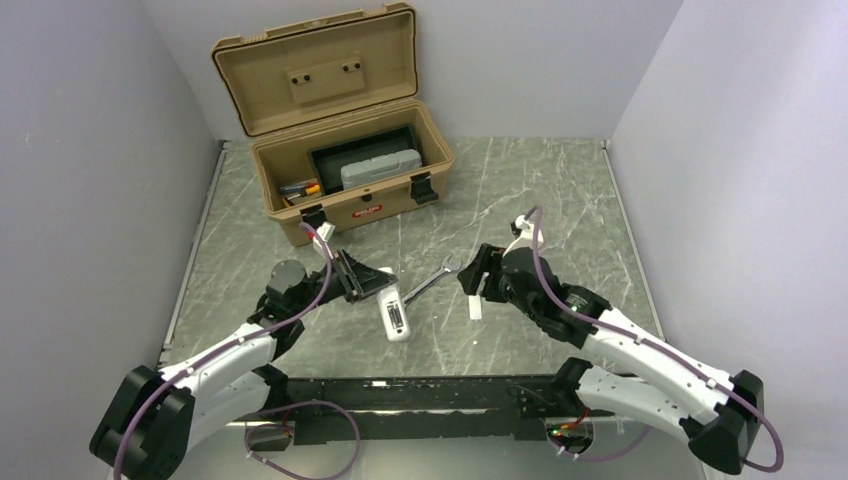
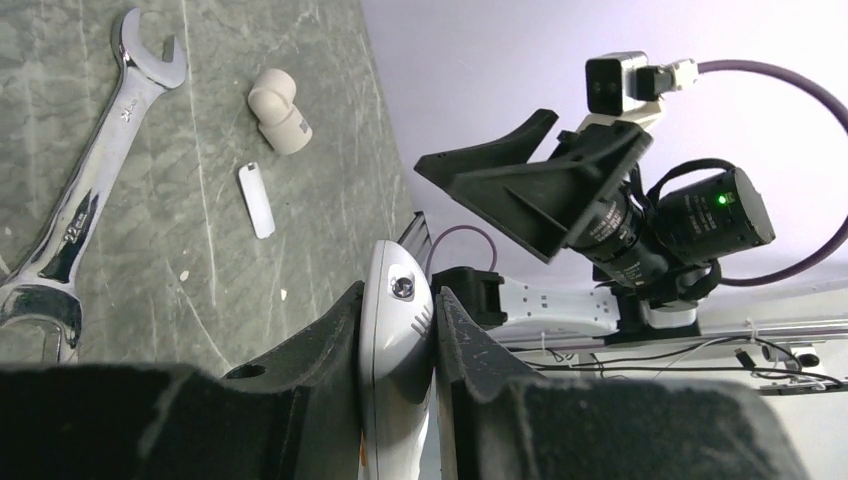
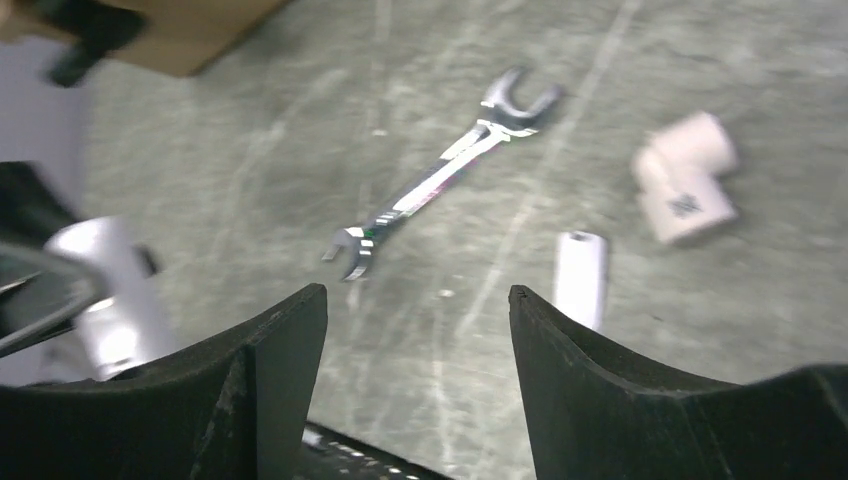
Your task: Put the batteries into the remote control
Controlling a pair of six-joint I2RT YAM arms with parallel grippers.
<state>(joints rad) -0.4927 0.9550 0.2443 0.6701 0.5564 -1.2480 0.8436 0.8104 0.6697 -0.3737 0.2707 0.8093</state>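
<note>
My left gripper (image 1: 372,290) is shut on one end of the remote control (image 1: 397,318), a slim white bar lying out toward the table's near edge. In the left wrist view the remote control (image 2: 398,330) stands clamped edge-on between both fingers of that gripper (image 2: 398,292). My right gripper (image 1: 468,280) hovers to the right of it, jaws open and empty (image 3: 418,310). In the right wrist view the remote control (image 3: 110,300) is a blur at the left. A small flat white cover (image 1: 476,307) lies on the table by the right gripper. I cannot make out the batteries.
A silver wrench (image 1: 425,285) lies between the grippers. A white curved plastic piece (image 3: 685,175) sits beside the cover (image 3: 580,275). An open tan toolbox (image 1: 370,210) stands at the back left, holding a grey case and small orange and yellow items (image 1: 300,187).
</note>
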